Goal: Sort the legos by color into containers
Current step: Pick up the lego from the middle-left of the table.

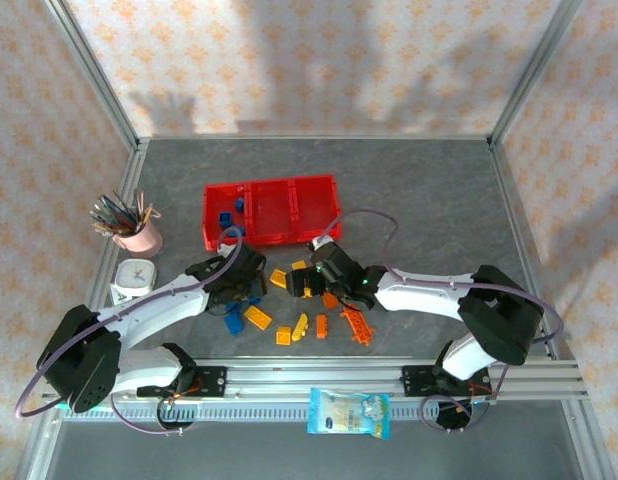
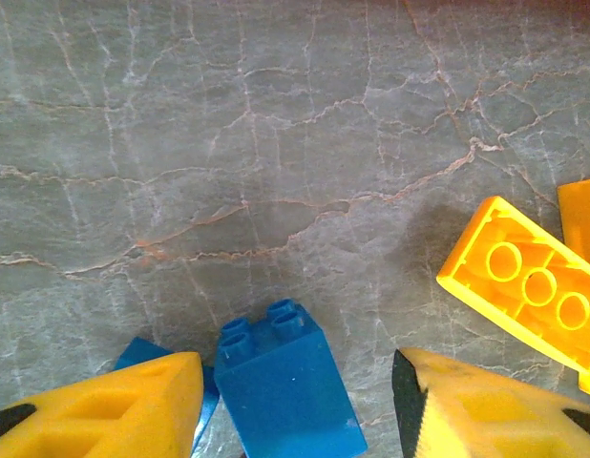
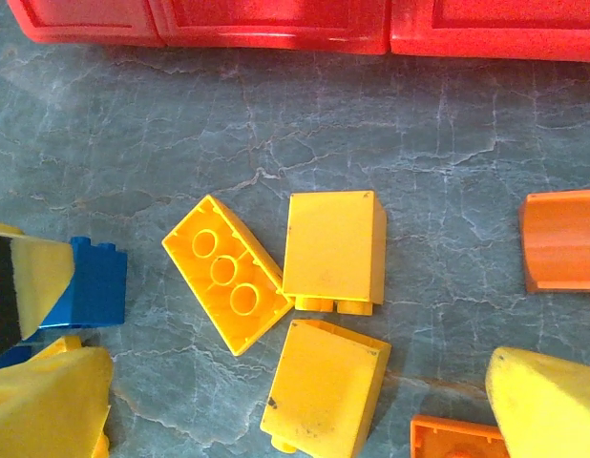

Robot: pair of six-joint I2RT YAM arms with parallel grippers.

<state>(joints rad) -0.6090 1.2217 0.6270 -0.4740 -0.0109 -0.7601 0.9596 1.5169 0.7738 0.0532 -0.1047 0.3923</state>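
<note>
Grey marbled worktop (image 1: 419,200) carries the red containers (image 1: 314,210) at the back, with blue bricks (image 1: 229,212) lying in the left bin (likely the blue one). Left end effector (image 2: 296,358) straddles a blue brick (image 2: 285,405), jaws partly spread and clear of its sides; right end effector (image 3: 297,382) hangs spread wide over yellow bricks (image 3: 333,248). That blue brick lies on its side, well short of the containers, studs pointing away from the wrist, long axis along the fingers. Best to centre it first, then pinch the flat sides, keeping off the second blue piece (image 2: 142,355) just beside it.
</note>
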